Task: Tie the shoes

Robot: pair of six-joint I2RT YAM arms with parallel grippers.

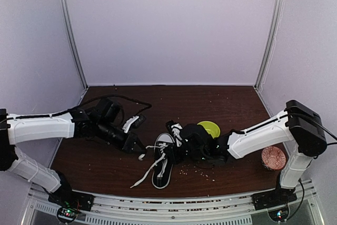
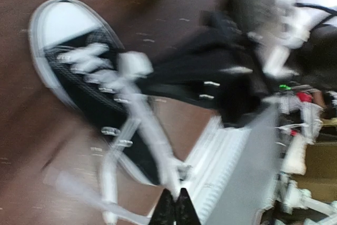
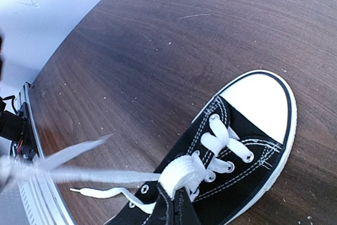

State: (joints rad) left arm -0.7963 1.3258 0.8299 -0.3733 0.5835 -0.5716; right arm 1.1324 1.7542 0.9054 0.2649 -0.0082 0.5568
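So the black sneaker (image 1: 162, 168) sits sole-down on the desk (image 1: 221, 104), roughly in the middle of the near edge, with the white toe cap pointing at the far edge. Its white laces (image 1: 149, 170) are loose: one strand trails off the left side of the shoe toward the near edge. The left pincer (image 1: 138, 149) comes in low from the left, just beside the toe end. In its wrist view the tips (image 2: 174, 208) are pressed together, and a lace looks pinched between them and pulled out from the eyelets, though that view is pretty blurry. The right pincer (image 1: 175, 153) reaches in from the right, right over the lacing. From its own camera it's (image 3: 174, 210) closed tight on a fat bit of lace (image 3: 182, 175) above the eyelets, and another strand stretches off blurry toward the near edge. A green bowl (image 1: 209, 128) sits just behind the right arm's wrist, and a pinkish patterned bowl (image 1: 273, 157) is over by the right edge, near the near right corner. There are some crumbs (image 1: 196, 168) scattered on the wood to the right of the shoe.
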